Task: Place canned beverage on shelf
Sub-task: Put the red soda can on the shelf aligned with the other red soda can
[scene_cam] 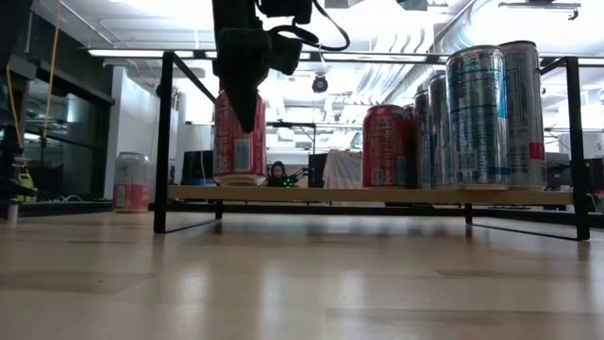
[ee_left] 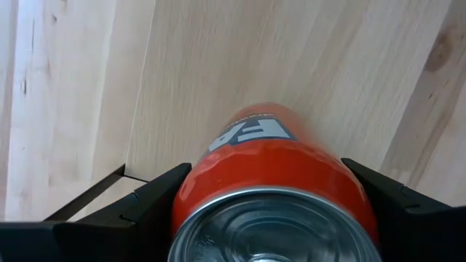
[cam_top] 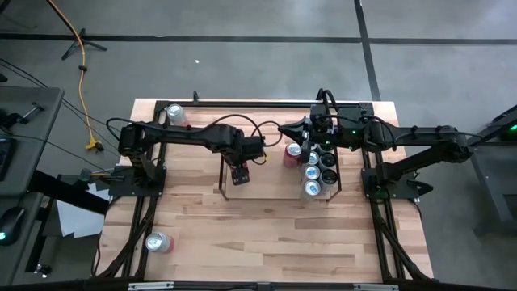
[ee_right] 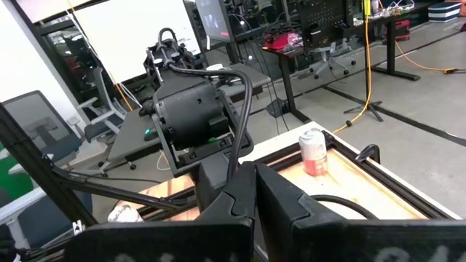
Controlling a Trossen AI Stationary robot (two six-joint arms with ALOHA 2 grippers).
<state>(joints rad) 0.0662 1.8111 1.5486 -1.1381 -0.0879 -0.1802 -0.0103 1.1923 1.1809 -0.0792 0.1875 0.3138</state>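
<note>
Glossy red cylindrical aluminium can [ee_left: 273,182], silver-lidded, clamped between left gripper [ee_left: 269,200] fingers; standing upright on thin black metal-rod shelf [scene_cam: 377,195], at its left end. Right gripper [ee_right: 255,193] over shelf's opposite end beside tall cans [scene_cam: 477,113], fingers pressed together, empty.

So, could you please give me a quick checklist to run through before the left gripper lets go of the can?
1. Left gripper holds the red can: ok, a finger on each side.
2. Can upright: ok.
3. Can base resting on the shelf: ok.
4. Gap to the next red can: ok.
5. Right gripper clear of the drop spot: ok, it is near the can row.
</note>
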